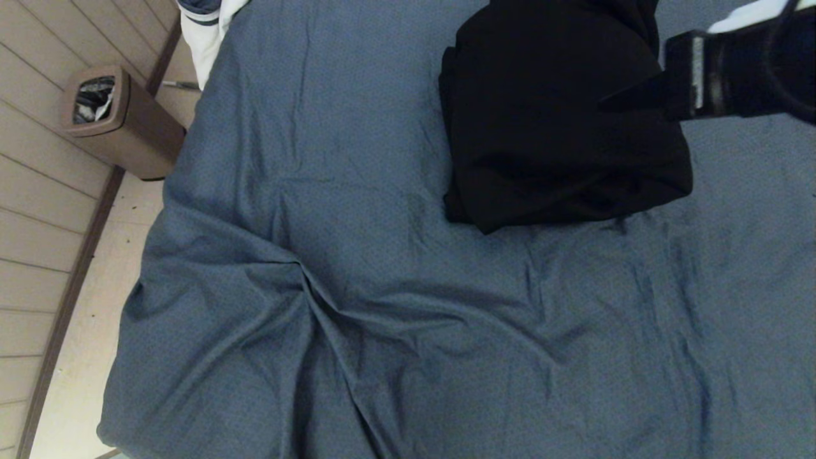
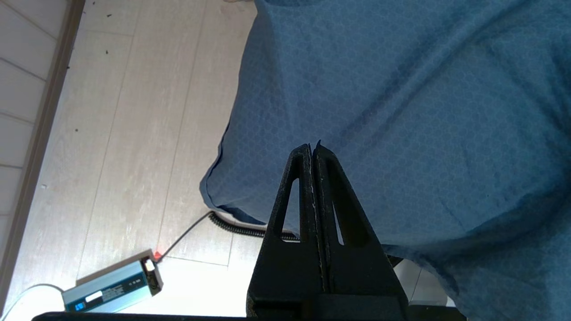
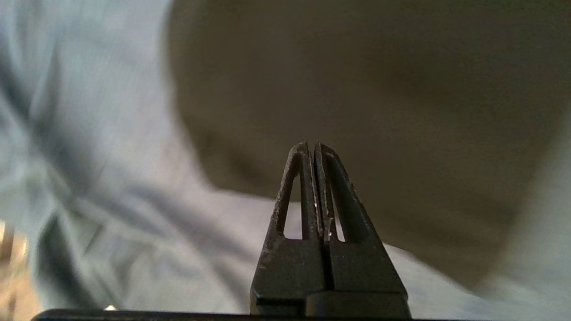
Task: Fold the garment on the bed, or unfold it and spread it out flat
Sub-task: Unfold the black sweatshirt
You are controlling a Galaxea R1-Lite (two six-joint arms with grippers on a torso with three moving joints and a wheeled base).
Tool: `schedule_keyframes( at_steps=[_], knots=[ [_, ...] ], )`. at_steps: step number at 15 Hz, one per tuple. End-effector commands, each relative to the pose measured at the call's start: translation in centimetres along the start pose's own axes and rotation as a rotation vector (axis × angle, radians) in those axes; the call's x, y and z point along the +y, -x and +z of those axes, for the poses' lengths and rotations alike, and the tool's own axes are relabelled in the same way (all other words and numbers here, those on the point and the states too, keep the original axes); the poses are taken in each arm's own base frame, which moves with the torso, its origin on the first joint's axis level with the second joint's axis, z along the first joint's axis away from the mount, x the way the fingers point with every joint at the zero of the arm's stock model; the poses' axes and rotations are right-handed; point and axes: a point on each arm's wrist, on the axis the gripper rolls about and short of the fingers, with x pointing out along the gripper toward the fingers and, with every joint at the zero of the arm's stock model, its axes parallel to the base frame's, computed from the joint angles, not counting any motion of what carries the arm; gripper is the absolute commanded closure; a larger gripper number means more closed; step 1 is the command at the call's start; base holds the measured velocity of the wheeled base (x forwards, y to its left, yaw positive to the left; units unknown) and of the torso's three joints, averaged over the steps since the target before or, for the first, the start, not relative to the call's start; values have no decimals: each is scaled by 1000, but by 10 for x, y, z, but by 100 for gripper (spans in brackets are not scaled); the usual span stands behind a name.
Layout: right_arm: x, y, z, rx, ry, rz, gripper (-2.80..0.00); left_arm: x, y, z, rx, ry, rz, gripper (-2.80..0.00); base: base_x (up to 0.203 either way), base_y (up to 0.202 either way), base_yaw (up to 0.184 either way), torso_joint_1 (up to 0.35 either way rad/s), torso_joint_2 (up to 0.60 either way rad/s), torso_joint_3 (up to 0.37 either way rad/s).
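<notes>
Bed bears garment; bin holds litter.

wide bare stretch of the bed left of the garment, creased sheet folds, bin on the floor beside the mattress

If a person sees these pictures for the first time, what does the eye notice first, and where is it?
First the black garment, lying bunched in a heap on the far right part of the blue-grey bed, dark against the wrinkled sheet. Next the right gripper, its fingers shut on nothing, pointing at the heap from above its right side. A brown waste bin stands on the floor to the left of the bed.
</notes>
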Motion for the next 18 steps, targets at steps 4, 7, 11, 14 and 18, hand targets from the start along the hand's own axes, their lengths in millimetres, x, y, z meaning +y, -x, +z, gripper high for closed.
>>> schedule_keyframes(
  at_steps=[4,7,11,14,18],
  knots=[
    [54,-38,3,-34,124,-34,0,0,0,0,1,0,1,0,0,0,0,0,0,0],
    [66,-36,8,-98,163,-54,0,0,0,0,1,0,1,0,0,0,0,0,0,0],
    [73,-43,9,-117,220,-105,0,0,0,0,1,0,1,0,0,0,0,0,0,0],
    [74,-48,7,-111,227,-114,0,0,0,0,0,0,1,0,0,0,0,0,0,0],
    [74,-48,12,-148,241,-123,0,0,0,0,1,0,1,0,0,0,0,0,0,0]
  ],
)
